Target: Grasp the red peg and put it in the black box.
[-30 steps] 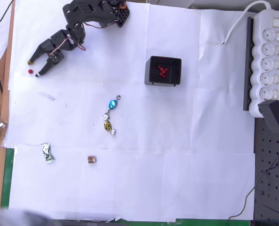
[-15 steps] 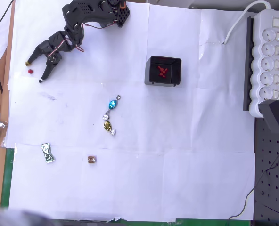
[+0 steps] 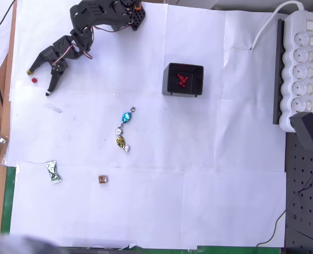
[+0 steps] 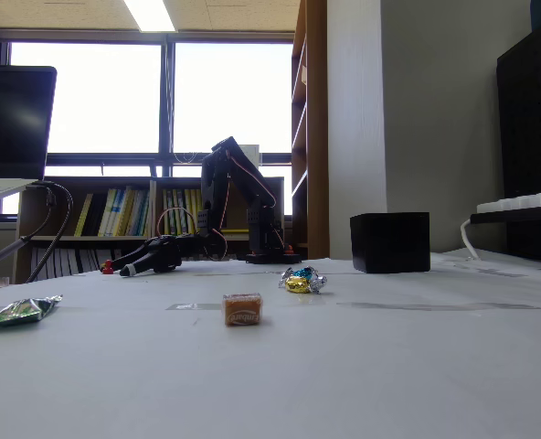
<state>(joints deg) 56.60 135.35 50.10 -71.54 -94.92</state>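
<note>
Overhead view, hand [image 3: 38, 81] spread wide, empty, red peg [image 3: 34, 80] between fingers

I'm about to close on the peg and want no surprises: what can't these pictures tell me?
- Height of the pincer above the paper: the overhead view gives no depth; in the fixed view it is small and backlit.
- Red peg: a tiny dot from overhead, a speck beside the pincer in the fixed view; contact unclear.
- Black box contents: its front wall hides them in the fixed view.
</note>
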